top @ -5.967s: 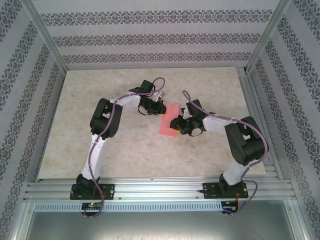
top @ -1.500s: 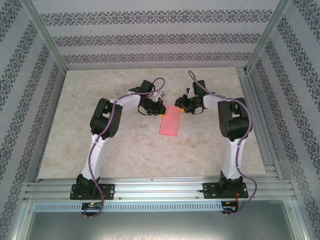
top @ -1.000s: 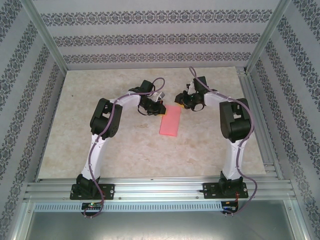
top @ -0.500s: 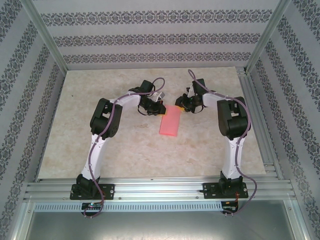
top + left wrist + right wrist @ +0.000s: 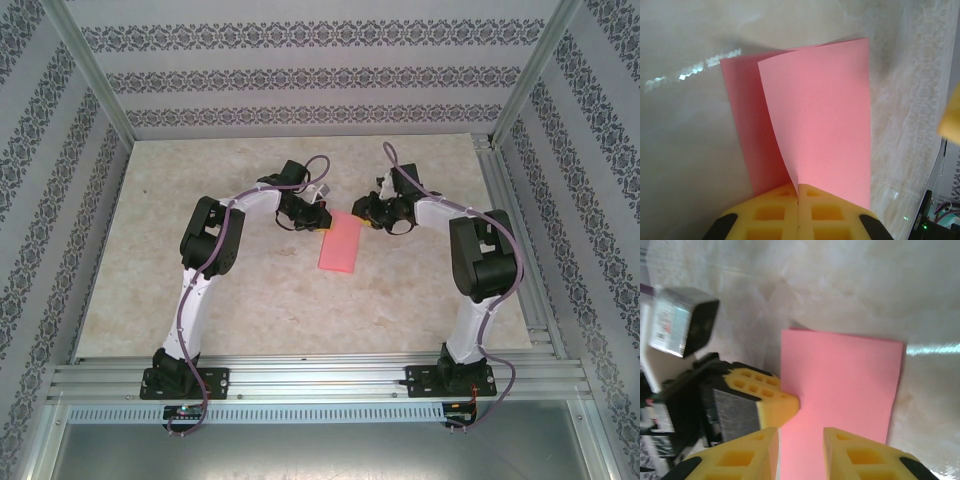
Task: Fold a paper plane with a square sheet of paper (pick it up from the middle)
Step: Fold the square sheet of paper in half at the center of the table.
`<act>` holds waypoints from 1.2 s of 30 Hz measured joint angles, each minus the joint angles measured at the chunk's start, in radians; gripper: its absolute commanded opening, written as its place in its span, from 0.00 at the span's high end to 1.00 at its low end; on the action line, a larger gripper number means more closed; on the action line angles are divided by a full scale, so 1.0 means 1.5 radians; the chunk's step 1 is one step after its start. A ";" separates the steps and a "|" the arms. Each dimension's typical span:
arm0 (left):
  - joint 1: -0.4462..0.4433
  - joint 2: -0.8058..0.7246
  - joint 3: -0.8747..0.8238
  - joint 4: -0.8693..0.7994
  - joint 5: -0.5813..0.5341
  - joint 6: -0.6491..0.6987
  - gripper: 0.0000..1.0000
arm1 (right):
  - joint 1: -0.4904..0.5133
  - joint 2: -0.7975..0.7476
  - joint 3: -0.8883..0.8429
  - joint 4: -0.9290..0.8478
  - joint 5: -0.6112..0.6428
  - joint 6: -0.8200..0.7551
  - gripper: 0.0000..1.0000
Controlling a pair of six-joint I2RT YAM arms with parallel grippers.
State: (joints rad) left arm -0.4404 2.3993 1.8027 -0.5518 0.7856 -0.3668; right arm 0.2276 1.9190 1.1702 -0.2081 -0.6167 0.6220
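Top view: one folded pink sheet of paper [image 5: 340,243] lies on the table [image 5: 250,290] between the left gripper [image 5: 322,218] and the right gripper [image 5: 364,212]. The right arm's elbow [image 5: 485,262] has swung outward since half a second ago.

Left wrist: the left gripper is closed on the sheet's edge, and two layers are visible.

Right wrist: the right gripper stands partly open above the sheet and holds nothing.

Left arm [image 5: 208,240] and right arm [image 5: 485,265]: white links, bulky black joint housings, black base plates. A purple cable [image 5: 182,320] runs along each arm. Right gripper [image 5: 801,435]: yellow fingers [image 5: 860,457] moulded with square pockets, black mounts.
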 measured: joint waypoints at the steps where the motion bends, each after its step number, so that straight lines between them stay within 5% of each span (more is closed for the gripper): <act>1: 0.000 0.000 0.000 0.000 0.000 0.000 0.94 | 0.005 0.007 -0.006 0.002 -0.002 0.003 0.71; 36: 0.000 0.000 0.000 -0.001 -0.002 0.000 0.94 | 0.068 -0.040 -0.172 0.090 -0.014 0.046 0.70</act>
State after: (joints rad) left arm -0.4404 2.3993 1.8027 -0.5537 0.7834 -0.3664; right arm 0.3298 1.8591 0.9115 -0.0734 -0.6376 0.6907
